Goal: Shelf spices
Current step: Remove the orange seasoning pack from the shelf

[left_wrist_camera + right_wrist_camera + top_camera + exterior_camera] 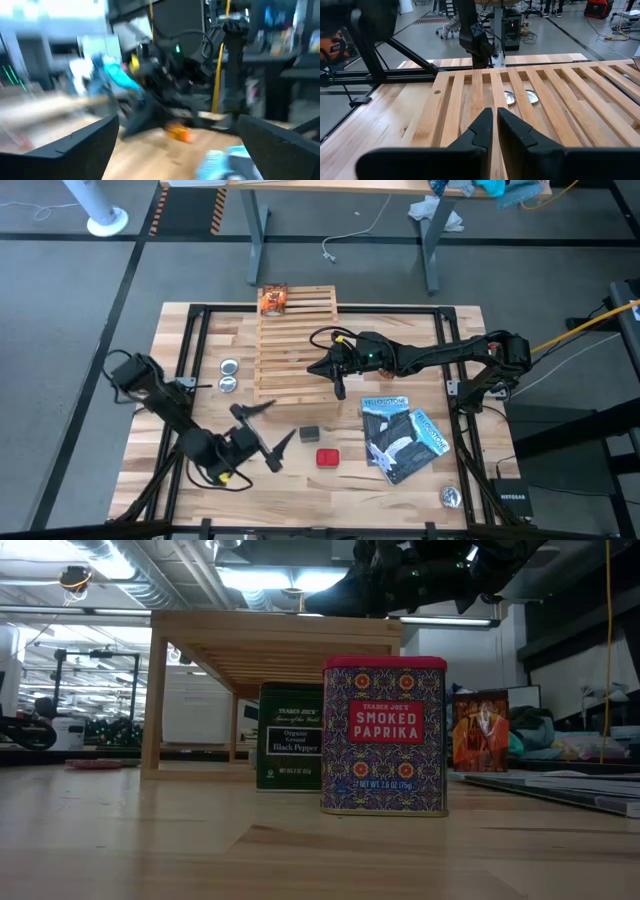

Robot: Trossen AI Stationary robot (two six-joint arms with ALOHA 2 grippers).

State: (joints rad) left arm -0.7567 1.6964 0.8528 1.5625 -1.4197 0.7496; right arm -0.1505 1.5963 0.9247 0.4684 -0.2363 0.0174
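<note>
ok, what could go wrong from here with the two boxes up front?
The left gripper, jaws open, hangs high above the dark box and the red box; going for one could knock the other over. The right gripper, jaws shut and empty, hangs over the shelf and could bump its slats.

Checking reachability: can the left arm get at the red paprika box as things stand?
Probably yes. The left end effector hangs open high above the table, nearest the dark grey box; the red paprika box sits a little beyond it.

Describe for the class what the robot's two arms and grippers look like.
Both arms are dark, jointed and slim. The right gripper has two black, wedge-shaped fingers; a green light glows on its arm. The left gripper has two thin black fingers and a yellow spot near its wrist.
</note>
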